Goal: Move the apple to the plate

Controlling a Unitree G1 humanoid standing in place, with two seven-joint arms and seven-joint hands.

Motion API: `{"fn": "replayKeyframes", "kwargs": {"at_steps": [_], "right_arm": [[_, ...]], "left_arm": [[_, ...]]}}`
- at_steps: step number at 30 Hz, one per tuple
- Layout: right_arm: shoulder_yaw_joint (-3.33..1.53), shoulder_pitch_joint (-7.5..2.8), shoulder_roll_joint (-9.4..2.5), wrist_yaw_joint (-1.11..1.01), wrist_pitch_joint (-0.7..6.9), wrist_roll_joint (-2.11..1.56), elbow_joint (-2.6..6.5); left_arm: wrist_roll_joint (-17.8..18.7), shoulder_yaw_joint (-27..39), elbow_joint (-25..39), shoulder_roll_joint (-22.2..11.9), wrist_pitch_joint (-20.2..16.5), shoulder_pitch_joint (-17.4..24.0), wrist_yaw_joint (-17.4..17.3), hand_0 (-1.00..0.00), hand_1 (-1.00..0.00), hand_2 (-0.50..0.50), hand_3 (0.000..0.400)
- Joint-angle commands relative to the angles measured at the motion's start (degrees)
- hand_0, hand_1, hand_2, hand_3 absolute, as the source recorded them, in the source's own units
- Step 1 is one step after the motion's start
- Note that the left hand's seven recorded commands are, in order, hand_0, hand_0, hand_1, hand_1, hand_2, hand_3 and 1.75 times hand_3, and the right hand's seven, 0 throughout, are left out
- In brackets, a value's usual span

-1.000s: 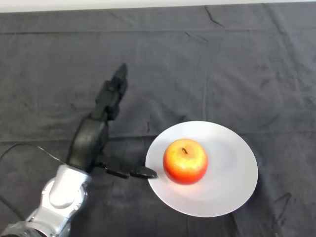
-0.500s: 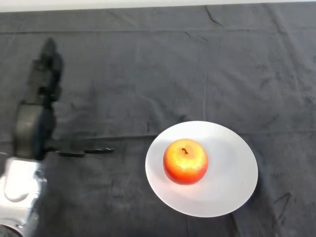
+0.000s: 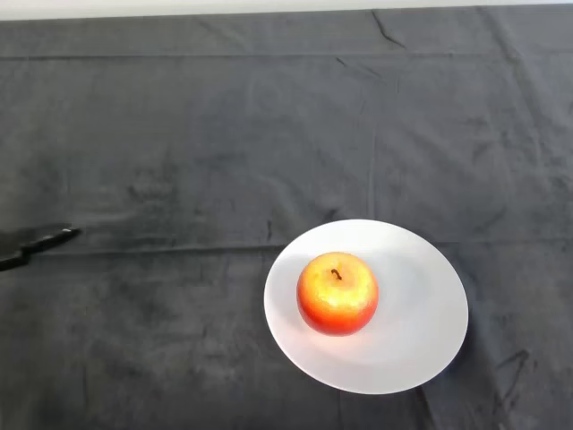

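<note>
One apple sits on the white plate, left of the plate's middle, stem up and resting squarely on the flat well rather than on the rim. It stands upright with nothing touching it, which suggests it is settled and in no danger of rolling off. The plate lies on the dark cloth that covers the table, and the cloth around the plate is bare except for a few creases.

Far to the left of the plate, at the view's edge, only a thin black tip of the left hand shows, raised well above the cloth and well apart from plate and apple. It holds nothing that can be seen, but so little of it is visible that I cannot tell whether its fingers are straight or curled.

Judging from how things lie, the task looks complete: the apple is where it belongs, and the hand has no reason to be near it.
</note>
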State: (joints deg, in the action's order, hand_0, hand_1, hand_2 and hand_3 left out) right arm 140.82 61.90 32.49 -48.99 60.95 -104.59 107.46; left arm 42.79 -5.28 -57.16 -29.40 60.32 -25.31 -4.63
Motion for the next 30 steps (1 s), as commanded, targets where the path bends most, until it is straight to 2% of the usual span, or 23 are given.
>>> {"fn": "replayKeyframes", "kwargs": {"at_steps": [1,20,30], "right_arm": [[0.35,0.16,1.22,0.11,0.37,0.00,-0.32],[0.35,0.15,1.22,0.03,0.47,0.00,-0.26],[0.35,0.15,1.22,-0.03,0.53,0.00,-0.23]], "left_arm": [[1.3,2.7,-2.4,-3.2,0.9,1.6,-0.9,0.00,0.00,0.00,0.000],[11.1,18.6,-10.7,-8.0,-1.3,2.5,-6.8,0.00,0.00,0.00,0.000],[18.0,28.6,-13.1,-11.3,-5.9,4.4,-9.1,0.00,0.00,0.00,0.000]]}}
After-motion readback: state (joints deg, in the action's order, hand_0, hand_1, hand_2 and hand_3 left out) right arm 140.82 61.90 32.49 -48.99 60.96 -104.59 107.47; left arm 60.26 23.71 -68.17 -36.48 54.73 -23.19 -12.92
